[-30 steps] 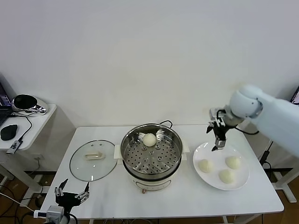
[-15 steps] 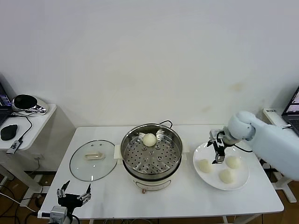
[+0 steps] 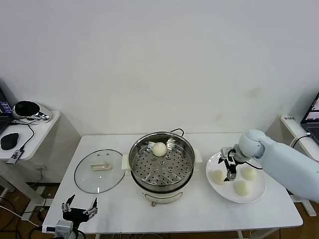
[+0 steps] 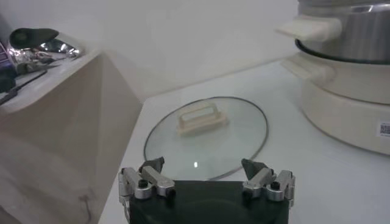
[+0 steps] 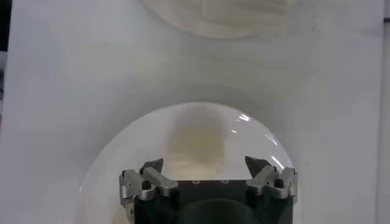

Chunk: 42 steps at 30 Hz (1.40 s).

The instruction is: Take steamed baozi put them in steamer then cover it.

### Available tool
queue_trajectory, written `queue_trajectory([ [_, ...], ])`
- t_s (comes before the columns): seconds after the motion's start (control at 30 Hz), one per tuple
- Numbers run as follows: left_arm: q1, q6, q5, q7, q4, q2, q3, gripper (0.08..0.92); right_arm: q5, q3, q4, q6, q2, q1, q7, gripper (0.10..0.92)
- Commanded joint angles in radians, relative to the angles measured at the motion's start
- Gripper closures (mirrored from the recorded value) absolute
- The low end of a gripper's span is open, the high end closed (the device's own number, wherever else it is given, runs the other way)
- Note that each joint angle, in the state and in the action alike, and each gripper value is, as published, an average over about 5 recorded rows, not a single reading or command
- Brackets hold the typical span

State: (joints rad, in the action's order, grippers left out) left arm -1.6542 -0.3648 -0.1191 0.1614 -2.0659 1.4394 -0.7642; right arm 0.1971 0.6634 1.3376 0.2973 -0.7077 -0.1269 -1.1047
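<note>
The steamer [image 3: 161, 167] stands mid-table with one baozi [image 3: 159, 149] on its perforated tray. Three baozi lie on a white plate [image 3: 222, 191] to the right: one on the steamer's side [image 3: 218, 177], one on the far side from it [image 3: 248, 173], one in front [image 3: 241, 187]. My right gripper [image 3: 230, 169] hangs open, low over the plate, just beside the steamer-side bun. In the right wrist view a blurred baozi [image 5: 198, 143] lies ahead between the spread jaws of the gripper [image 5: 204, 164]. The cover [image 3: 99, 171] lies flat left of the steamer. My left gripper [image 3: 79, 208] waits open at the table's front-left corner, facing the cover [image 4: 206, 137].
A low side table [image 3: 30, 134] at far left carries a mouse, cables and a shiny object. The steamer's white base and handle [image 4: 308, 27] stand beside the cover. The white table [image 3: 199, 211] has bare surface in front of the steamer.
My right gripper has come down from above the plate's rear edge to just over the plate beside the steamer-side bun. The left gripper has sunk slightly.
</note>
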Motion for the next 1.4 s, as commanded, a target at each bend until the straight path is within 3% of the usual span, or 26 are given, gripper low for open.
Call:
queue_trajectory([
  [0.03,0.004,0.0,0.001,0.002,0.016,-0.003,0.0,0.177,0.025,-0.018,-0.023,-0.009,-0.02,-0.034,0.023,0.203],
  [1.0,0.004,0.003,-0.002,0.0,0.025,-0.001,0.011,0.177,0.035,-0.061,-0.049,0.0,-0.029,-0.093,0.066,0.21],
  [1.27,0.001,0.004,-0.005,-0.003,0.024,0.003,0.014,0.177,0.023,-0.063,-0.043,0.003,-0.024,-0.094,0.066,0.396],
  [1.4,0.002,0.004,-0.005,-0.003,0.022,0.003,0.012,0.177,0.003,-0.061,-0.033,0.008,-0.009,-0.081,0.061,0.445],
])
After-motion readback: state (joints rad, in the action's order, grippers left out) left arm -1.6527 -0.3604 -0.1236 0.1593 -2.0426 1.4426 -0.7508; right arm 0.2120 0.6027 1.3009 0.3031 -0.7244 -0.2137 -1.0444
